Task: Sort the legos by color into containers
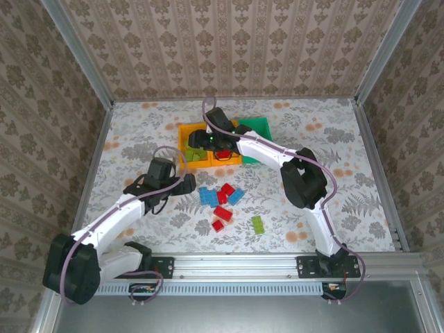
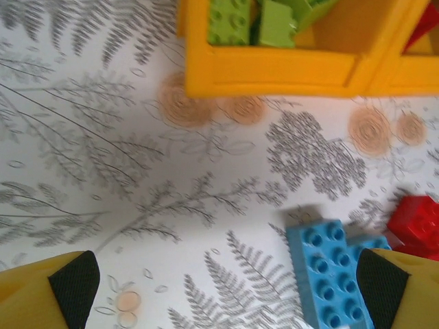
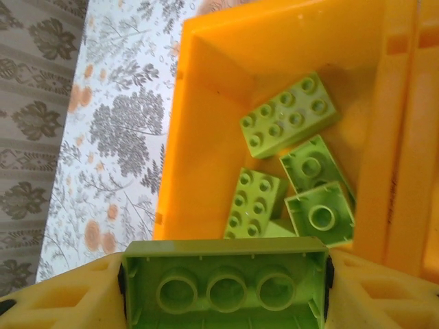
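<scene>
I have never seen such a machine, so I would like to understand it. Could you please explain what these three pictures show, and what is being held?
These are two robot arms fixed at the table's near edge. One picture looks down from above. The other two come from cameras on each arm's wrist.

Loose red, blue and green toy bricks lie on the flowered table. Behind them stand two orange bins and a green bin.

The right gripper is shut on a green brick, seen from its hollow underside, above an orange bin already holding green bricks.

The left gripper is open and empty, low over the table, with a blue brick near one finger.
</scene>
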Controlling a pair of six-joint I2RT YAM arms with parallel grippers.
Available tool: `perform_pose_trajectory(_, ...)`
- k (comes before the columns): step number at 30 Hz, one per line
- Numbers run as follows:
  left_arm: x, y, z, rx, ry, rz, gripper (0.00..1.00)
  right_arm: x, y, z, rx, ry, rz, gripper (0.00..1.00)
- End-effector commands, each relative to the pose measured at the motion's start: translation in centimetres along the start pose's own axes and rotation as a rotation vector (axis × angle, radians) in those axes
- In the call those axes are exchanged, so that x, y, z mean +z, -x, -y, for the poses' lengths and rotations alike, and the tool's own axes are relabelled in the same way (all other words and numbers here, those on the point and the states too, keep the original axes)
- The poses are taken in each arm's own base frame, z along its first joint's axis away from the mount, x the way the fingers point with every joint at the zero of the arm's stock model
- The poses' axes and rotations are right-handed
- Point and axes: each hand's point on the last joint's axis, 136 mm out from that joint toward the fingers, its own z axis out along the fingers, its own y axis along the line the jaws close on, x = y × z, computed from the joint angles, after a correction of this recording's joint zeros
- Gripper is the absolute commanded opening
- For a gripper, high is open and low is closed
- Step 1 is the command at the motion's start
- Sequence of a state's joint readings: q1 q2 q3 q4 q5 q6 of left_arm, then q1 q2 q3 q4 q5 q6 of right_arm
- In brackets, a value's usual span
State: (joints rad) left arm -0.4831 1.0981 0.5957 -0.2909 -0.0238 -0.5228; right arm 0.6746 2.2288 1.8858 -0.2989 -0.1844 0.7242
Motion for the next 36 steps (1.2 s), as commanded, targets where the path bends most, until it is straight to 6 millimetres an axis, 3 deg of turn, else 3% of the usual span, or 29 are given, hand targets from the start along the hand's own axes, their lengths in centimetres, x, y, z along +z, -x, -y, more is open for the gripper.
perform_pose_trajectory(1,0.0,-1.4,0.7,-0.012,-0.017,-0.025,1.00,0.9,-0.2,0.2,0.036,-0.017,-0.030,0.64)
perform_pose_trajectory(5,0.3,-2.3,1.5,-0.021,-0.024,-0.054,1.00,1.0,-0.1,0.2,0.036,-0.020,-0.032,0.77)
perform_pose_trajectory(10,1.2,-2.9,2.8,-0.070,-0.036,-0.117,1.00,-0.2,0.1,-0.4,0.028,-0.007,-0.016,0.81)
perform_pose_trajectory(18,3.4,-3.8,4.7,-0.089,0.008,-0.259,1.00,-4.0,0.3,-0.6,0.021,-0.011,0.048,0.83)
perform_pose_trajectory(23,4.2,-4.0,5.0,-0.118,0.019,-0.287,0.94,-7.2,0.4,-0.2,0.003,-0.029,0.111,0.83)
perform_pose_trajectory(30,5.1,-4.6,5.1,-0.099,0.045,-0.342,0.81,-12.3,1.1,3.9,-0.050,-0.204,0.208,0.85)
perform_pose_trajectory(36,5.3,-4.3,5.1,-0.102,0.059,-0.342,0.78,-16.7,1.1,13.2,-0.053,-0.494,0.258,0.89)
